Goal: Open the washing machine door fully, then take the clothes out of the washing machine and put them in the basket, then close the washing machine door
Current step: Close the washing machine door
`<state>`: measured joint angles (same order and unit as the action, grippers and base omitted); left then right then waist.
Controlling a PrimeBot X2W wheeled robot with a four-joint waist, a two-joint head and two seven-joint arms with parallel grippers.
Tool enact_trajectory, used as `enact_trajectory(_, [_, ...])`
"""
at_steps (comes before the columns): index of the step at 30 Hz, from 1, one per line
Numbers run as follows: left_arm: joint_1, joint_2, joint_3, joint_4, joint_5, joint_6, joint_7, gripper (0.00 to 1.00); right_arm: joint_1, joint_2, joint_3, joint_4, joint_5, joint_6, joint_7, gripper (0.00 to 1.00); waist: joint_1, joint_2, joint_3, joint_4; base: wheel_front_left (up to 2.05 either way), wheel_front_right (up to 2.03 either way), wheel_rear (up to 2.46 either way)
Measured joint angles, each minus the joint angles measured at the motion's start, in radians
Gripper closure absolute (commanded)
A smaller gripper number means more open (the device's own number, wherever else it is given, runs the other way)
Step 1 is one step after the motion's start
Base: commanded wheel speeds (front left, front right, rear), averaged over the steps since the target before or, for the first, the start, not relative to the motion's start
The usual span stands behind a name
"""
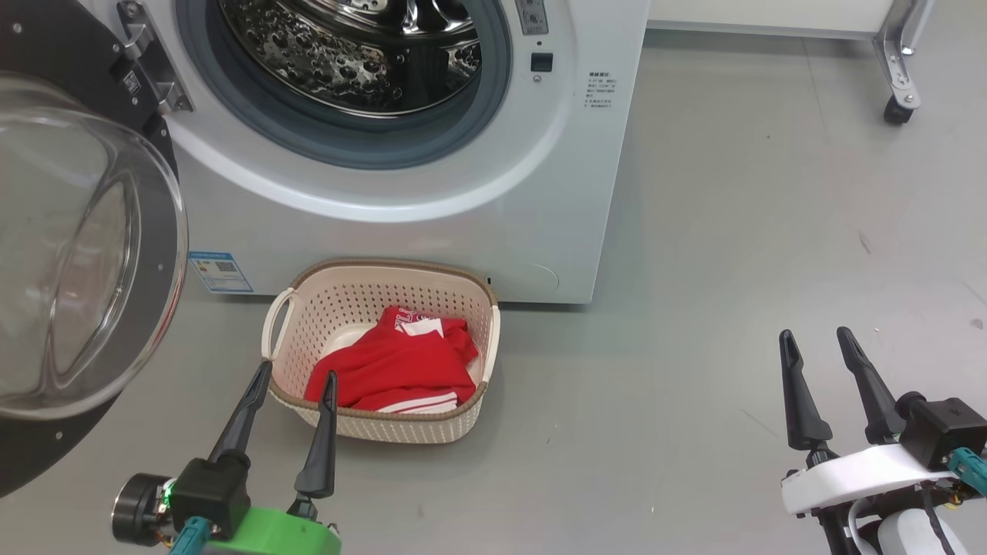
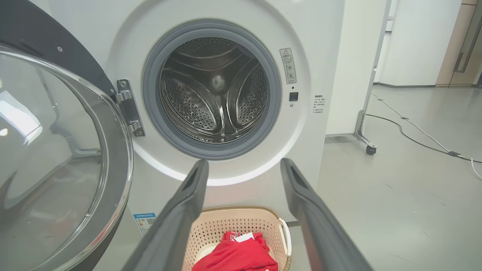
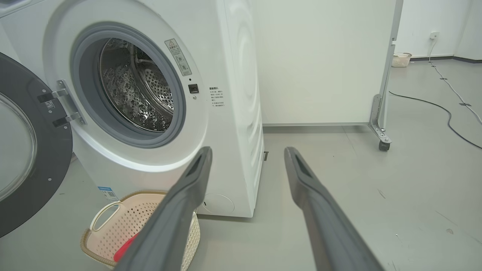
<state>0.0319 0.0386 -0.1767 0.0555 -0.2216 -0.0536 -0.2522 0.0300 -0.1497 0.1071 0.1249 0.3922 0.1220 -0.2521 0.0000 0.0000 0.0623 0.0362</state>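
Closest to me, the left end effector (image 1: 299, 371) hangs low over the near rim of the basket (image 1: 385, 267), its two dark fingers spread wide with nothing between them. The right end effector (image 1: 815, 334) hovers well off to the right above bare floor (image 1: 694, 254), just as wide open and just as empty.

The basket sits on the floor against the foot of the washing machine (image 1: 401, 231), and the red clothes (image 1: 393, 362) lie heaped inside it, a bit of white trim showing. Up and to the left of the left end effector is the door (image 1: 85, 254). It is swung right out, with its glass bowl bulging toward the room. Its hinge (image 1: 150, 69) is on the left side of the opening, so the door has to sweep rightward to shut.

Further back, the drum (image 1: 355, 54) looks empty in the part I can see, so I judge the unloading done and only the closing left. The left arm is clearly the nearer one; a push on the door's outer face or free edge, toward the right, should carry it home.
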Motion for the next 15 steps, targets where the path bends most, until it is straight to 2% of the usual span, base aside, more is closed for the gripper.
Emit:
enact_trajectory(10, [0.000,0.000,-0.006,-0.001,0.010,-0.005,0.000,0.00,0.000,0.000,0.006,0.000,0.000,0.000,0.000,0.00,0.0000,0.0000,0.004,0.003,-0.96,0.96,0.00])
enact_trajectory(15, [0.004,0.002,-0.021,-0.003,-0.065,-0.013,0.000,0.00,0.000,0.000,0.008,0.000,0.000,0.000,0.000,0.00,0.0000,0.0000,0.006,0.004,-0.67,0.67,0.00])
